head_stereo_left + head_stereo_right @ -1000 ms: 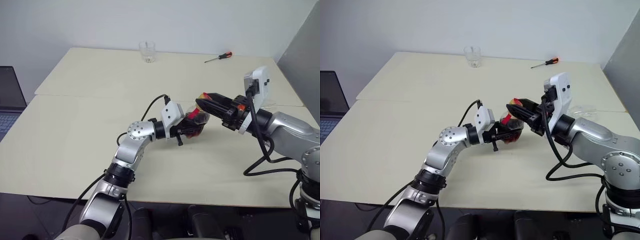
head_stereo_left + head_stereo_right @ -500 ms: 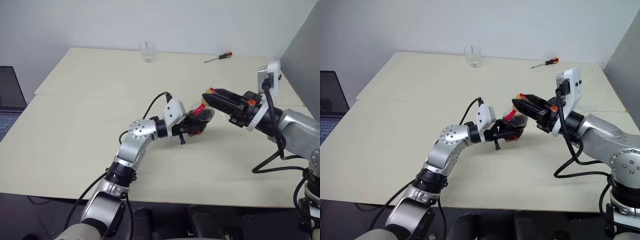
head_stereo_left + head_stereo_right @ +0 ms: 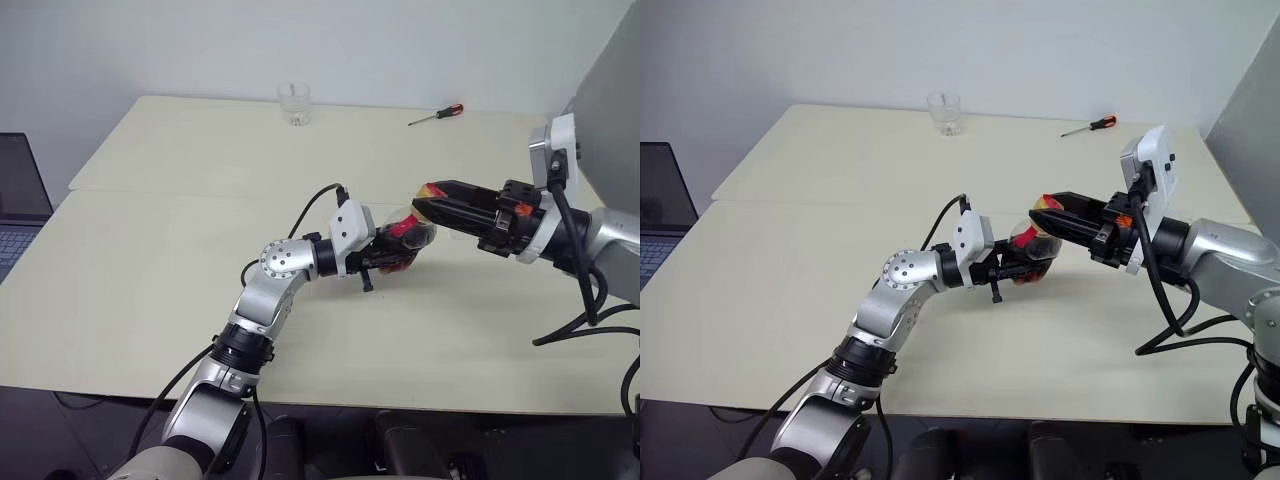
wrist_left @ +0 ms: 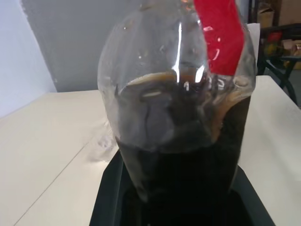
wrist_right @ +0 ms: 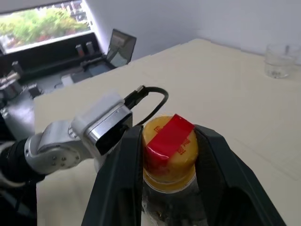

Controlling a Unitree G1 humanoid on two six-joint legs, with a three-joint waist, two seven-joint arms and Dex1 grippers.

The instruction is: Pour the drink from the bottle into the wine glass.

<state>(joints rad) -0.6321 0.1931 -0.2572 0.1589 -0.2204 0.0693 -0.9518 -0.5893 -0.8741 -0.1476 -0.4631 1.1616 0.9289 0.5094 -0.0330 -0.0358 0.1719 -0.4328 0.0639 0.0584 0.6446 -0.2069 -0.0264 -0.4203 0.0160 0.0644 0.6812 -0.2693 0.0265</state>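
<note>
My left gripper sits near the middle of the table, its fingers pinched tight on the lower body of the bottle, which I hold lifted clear of the tabletop and leaning toward three o'clock. The drink fills most of that squat body, so I judge it fairly heavy for its size; the thin clear plastic will likely give under pressure, and the ribbed lower part is the surest place to hold. At three o'clock from the bottle, my right gripper comes in level, its fingers closed on either side of the yellow-orange cap, with a red strip of label lying over its top. The cap is stiff and small, so I'd guess a firm squeeze is needed before twisting. A short clear tumbler stands at twelve o'clock by the far edge, and a screwdriver lies toward one o'clock.
</note>
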